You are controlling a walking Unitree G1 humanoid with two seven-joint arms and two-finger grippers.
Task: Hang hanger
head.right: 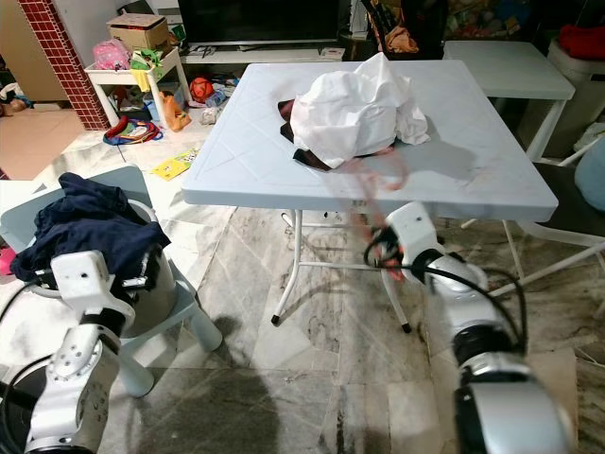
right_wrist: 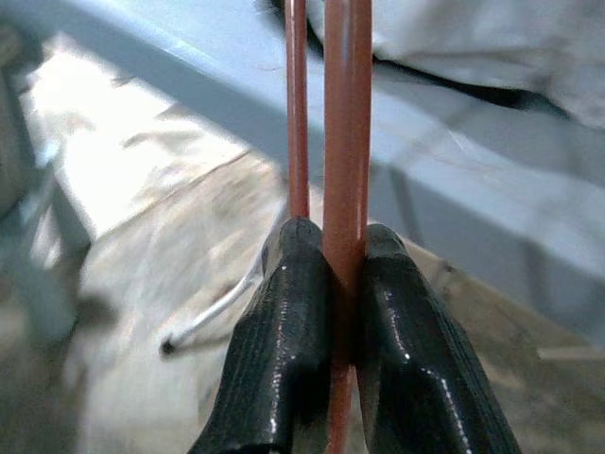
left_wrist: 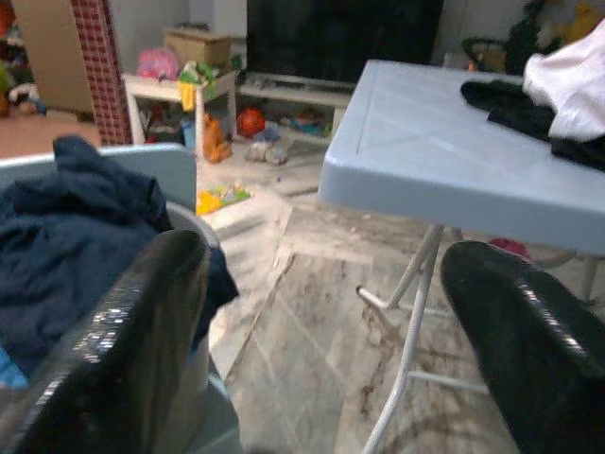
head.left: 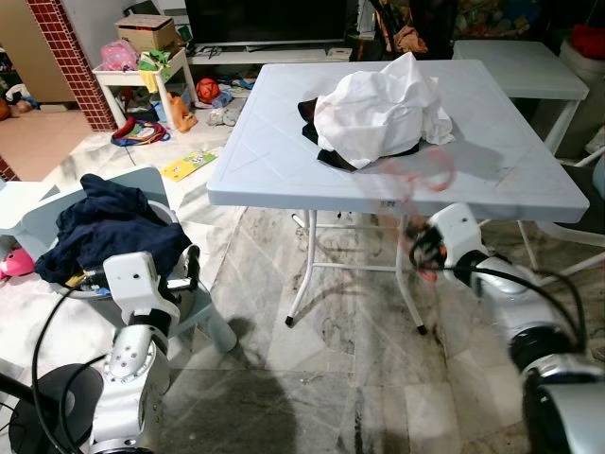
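Observation:
My right gripper (right_wrist: 333, 248) is shut on a thin red hanger (right_wrist: 345, 123), whose bars run straight up between the two black fingers (right_wrist: 285, 312). In the eye views the red hanger (head.left: 416, 180) is a motion-blurred streak rising from the right gripper (head.left: 416, 248) past the front edge of the light blue table (head.left: 284, 142). A white garment (head.left: 383, 109) lies heaped over a dark one on that table. My left gripper (left_wrist: 321, 312) is open, low beside a pale blue chair (head.left: 142, 184) piled with navy clothes (head.left: 109, 227).
A second white table (head.left: 520, 66) stands at the back right. Toys, a cardboard box and a small white shelf (head.left: 142, 71) clutter the far left by a red brick pillar. The folding table's white legs (head.left: 307, 260) stand on marble floor ahead.

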